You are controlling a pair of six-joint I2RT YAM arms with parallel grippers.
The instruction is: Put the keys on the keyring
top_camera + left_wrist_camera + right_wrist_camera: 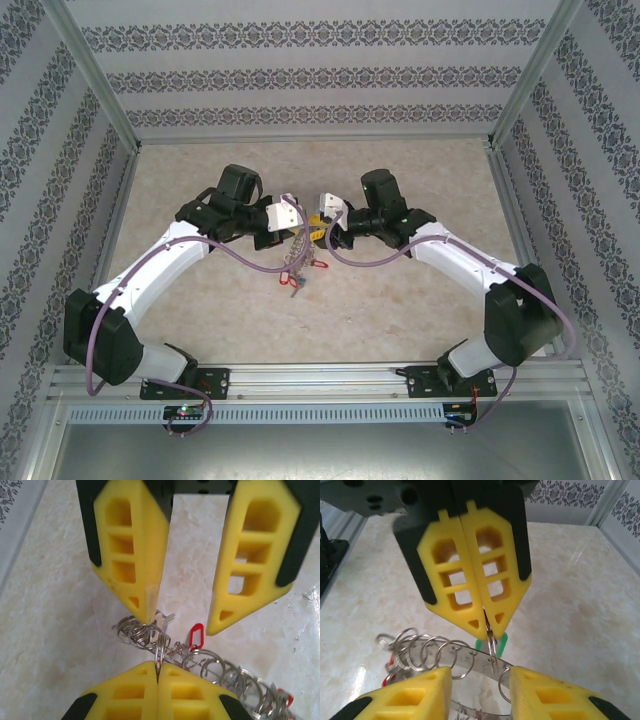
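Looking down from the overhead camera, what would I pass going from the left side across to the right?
In order: left arm's black elbow → left gripper → right gripper → right arm's black elbow. The keys dangle beneath where the two grippers meet, so I've left them unplaced.

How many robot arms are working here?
2. The white left robot arm reaches in from the lower left, the white right robot arm from the lower right; they meet mid-table at the grey metal keyring. None seems hidden.
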